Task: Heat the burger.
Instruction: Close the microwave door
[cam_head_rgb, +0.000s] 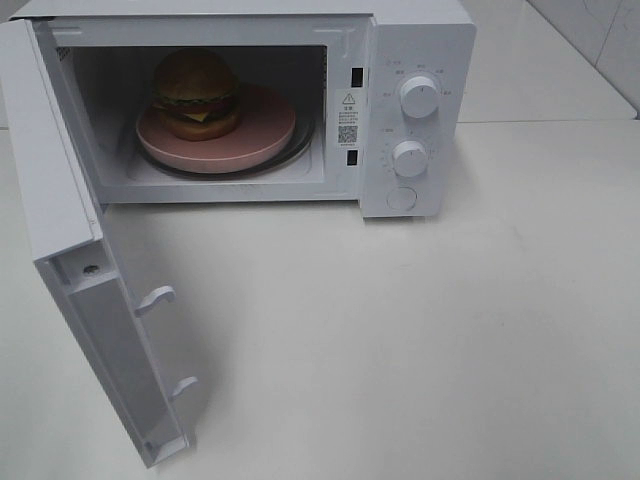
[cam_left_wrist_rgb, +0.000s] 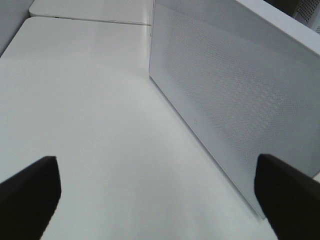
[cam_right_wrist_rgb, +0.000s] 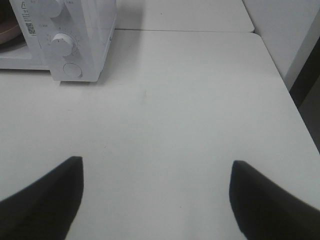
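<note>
The burger (cam_head_rgb: 196, 92) sits on its plate (cam_head_rgb: 268, 138) inside the microwave (cam_head_rgb: 420, 40), whose door (cam_left_wrist_rgb: 225, 90) stands wide open. The left gripper (cam_left_wrist_rgb: 156, 160), open and empty, is beside the door's outer face and nearer to it than the right gripper (cam_right_wrist_rgb: 156, 161), which is likewise open and empty.

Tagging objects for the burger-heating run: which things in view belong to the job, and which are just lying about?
Job:
hamburger with shiny golden-brown bun
round pink plate under it
white microwave oven
its swung-open door
upper white dial knob
lower white dial knob

Just there:
white tabletop
second white table behind it
</note>
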